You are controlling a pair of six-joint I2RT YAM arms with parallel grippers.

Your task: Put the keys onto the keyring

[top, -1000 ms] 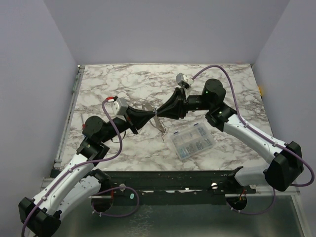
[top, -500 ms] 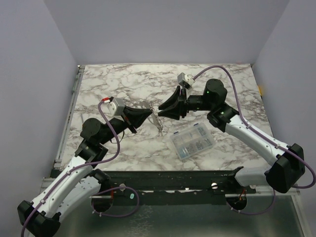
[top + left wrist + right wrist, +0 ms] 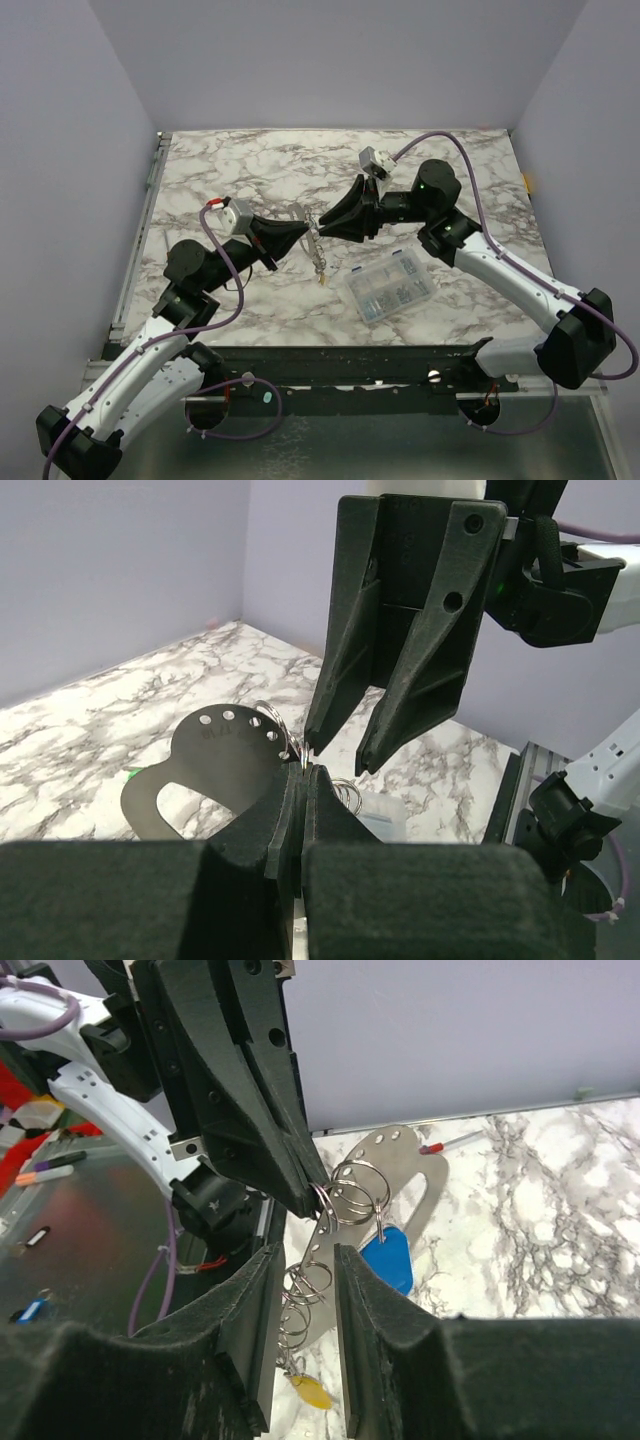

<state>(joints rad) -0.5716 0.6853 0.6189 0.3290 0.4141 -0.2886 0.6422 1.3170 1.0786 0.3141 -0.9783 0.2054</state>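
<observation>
The keyring (image 3: 350, 1188), a thin silvery wire coil, hangs in the air over the middle of the table (image 3: 200, 170). My left gripper (image 3: 303, 768) is shut on the coil's upper part. A blue key (image 3: 388, 1258) dangles from the upper loops and a yellow key (image 3: 310, 1392) from the bottom end (image 3: 322, 282). My right gripper (image 3: 308, 1252) is open, with the lower coil hanging between its fingers and not pinched. In the top view the two grippers (image 3: 306, 233) (image 3: 321, 224) face each other almost tip to tip. The green key is not clearly visible.
A thin metal plate with punched holes (image 3: 405, 1155) hangs with the coil. The clear compartment box (image 3: 390, 285) lies on the table right of the hanging keyring. A slim red-tipped stick (image 3: 448, 1143) lies farther left.
The two grippers, pressed together a second ago, have drawn slightly apart. The right fingers have let the coil loose. The keyring still hangs from the left gripper.
</observation>
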